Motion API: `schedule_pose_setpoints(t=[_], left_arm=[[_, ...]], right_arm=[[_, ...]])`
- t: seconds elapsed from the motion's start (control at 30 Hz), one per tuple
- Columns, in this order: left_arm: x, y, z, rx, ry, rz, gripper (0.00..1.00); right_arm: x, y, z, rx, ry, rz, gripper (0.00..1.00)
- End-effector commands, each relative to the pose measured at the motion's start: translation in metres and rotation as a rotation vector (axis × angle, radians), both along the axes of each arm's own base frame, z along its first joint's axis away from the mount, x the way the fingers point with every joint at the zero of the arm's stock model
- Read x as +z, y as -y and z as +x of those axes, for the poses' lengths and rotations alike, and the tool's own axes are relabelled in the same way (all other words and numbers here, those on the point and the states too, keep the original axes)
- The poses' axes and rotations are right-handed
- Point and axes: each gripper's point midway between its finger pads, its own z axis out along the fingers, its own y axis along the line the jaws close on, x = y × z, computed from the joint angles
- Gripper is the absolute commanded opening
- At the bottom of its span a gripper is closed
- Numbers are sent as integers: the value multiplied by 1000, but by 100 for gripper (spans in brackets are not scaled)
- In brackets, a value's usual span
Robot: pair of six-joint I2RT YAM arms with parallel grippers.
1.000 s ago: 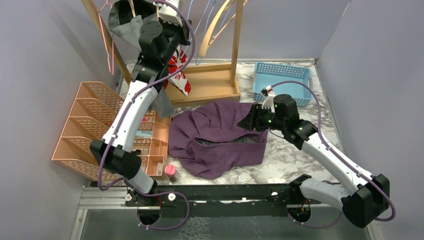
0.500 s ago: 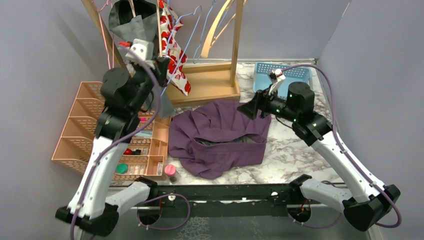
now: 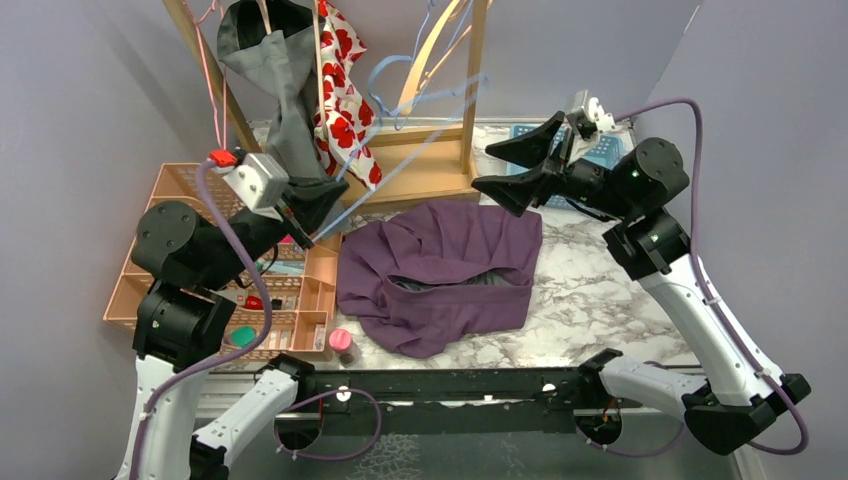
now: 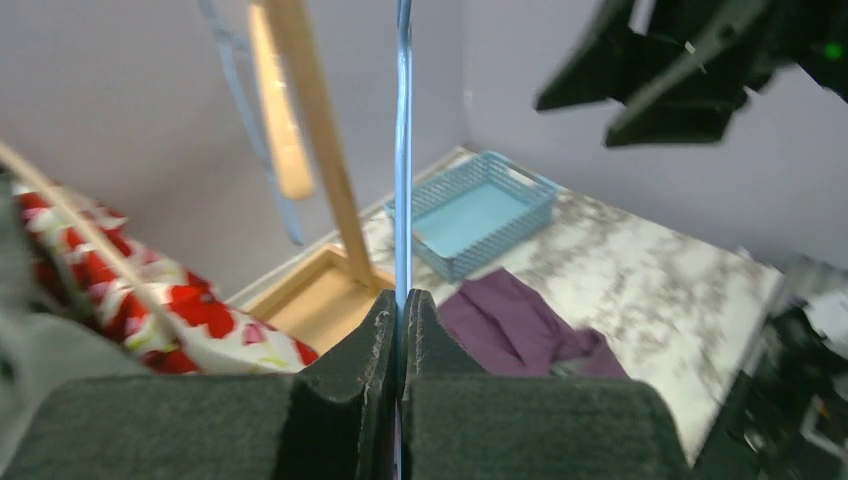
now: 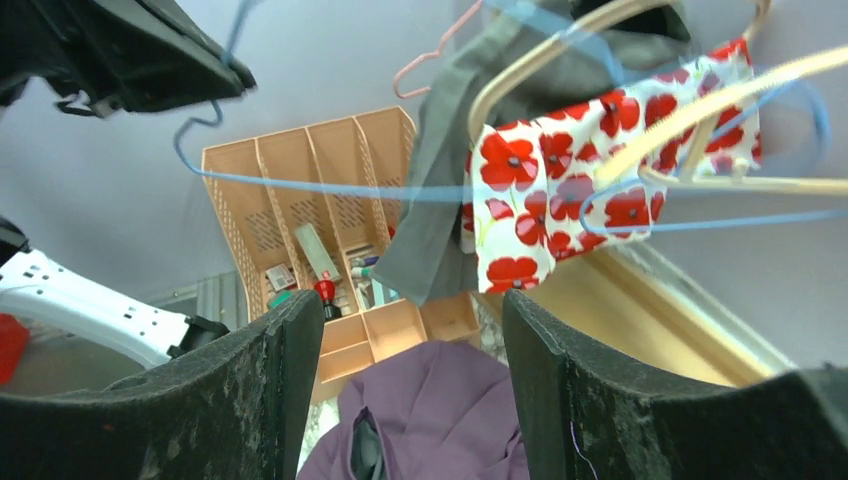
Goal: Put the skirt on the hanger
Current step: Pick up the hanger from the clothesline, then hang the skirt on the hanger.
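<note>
Hanger (image 4: 403,150) has come off the rack (image 3: 470,100). The left gripper (image 3: 305,215), jaws shut tight on its blue wire, has drawn it back level, away from the rack. The right gripper (image 3: 480,168) has let go and lifted, jaws wide and empty. The skirt (image 3: 440,265) lies crumpled on the counter, unmoved, so threading it on has yet to start.

left fingers (image 4: 352,385) clamped, right fingers (image 5: 225,400) spread

light: even, diffuse | shadows: faint | blur: blue hanger (image 3: 400,155) smeared — wrist views: near foreground soft
</note>
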Motion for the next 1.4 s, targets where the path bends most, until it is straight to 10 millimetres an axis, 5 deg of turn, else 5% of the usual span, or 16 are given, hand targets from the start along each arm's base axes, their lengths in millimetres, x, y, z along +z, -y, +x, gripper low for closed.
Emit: schedule_pose_setpoints(t=[0.0, 0.23, 0.57, 0.77, 1.1, 1.37], left_arm=[[-29, 37, -31, -305, -24, 67, 0], [-59, 54, -32, -441, -56, 111, 0], [-92, 68, -48, -630, -49, 177, 0], [-103, 71, -60, -718, -41, 191, 0], [-113, 74, -60, -765, -79, 188, 0], [-116, 74, -53, -717, -121, 171, 0]], right_arm=[[49, 8, -35, 77, 229, 44, 70], [26, 0, -75, 315, 183, -44, 71], [5, -11, -45, 268, 47, -51, 72], [-27, -20, -67, 495, 37, -104, 72], [-47, -39, -64, 593, -84, -110, 69], [-54, -58, -62, 605, -156, -72, 47]])
